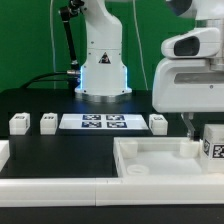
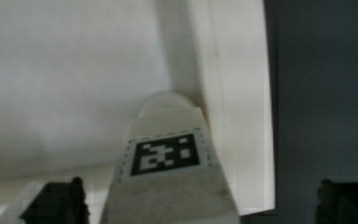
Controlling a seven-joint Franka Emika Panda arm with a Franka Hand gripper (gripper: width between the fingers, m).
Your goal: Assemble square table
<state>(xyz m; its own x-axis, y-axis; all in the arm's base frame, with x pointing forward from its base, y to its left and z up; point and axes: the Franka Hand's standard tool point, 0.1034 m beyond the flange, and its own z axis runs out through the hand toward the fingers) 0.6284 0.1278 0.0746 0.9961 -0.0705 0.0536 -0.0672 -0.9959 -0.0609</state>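
From where I am standing, the job is looking barely begun. The table top [image 1: 165,158] is lying on the black surface [image 1: 60,150] at the exterior view's right. One tagged leg [image 1: 213,142] is standing at its right end, directly under the gripper [image 2: 202,203]. The jaws are standing apart, one on each side of that leg, and in the wrist view neither is touching it. Whether the leg is seated in the top or merely resting there, I cannot tell.

Three more legs are sitting loose on the surface, apart from the top. The first loose leg [image 1: 18,123] and second loose leg [image 1: 47,122] are sitting at the exterior view's left of the marker board [image 1: 103,121]. The third loose leg [image 1: 158,122] is sitting just beside its right end. I am judging most of the fitting to be ahead.

A long white bar fence [image 1: 50,190] is running along the front. Behind, the arm's base [image 1: 100,70] is glowing blue against a green backdrop [image 1: 30,40].
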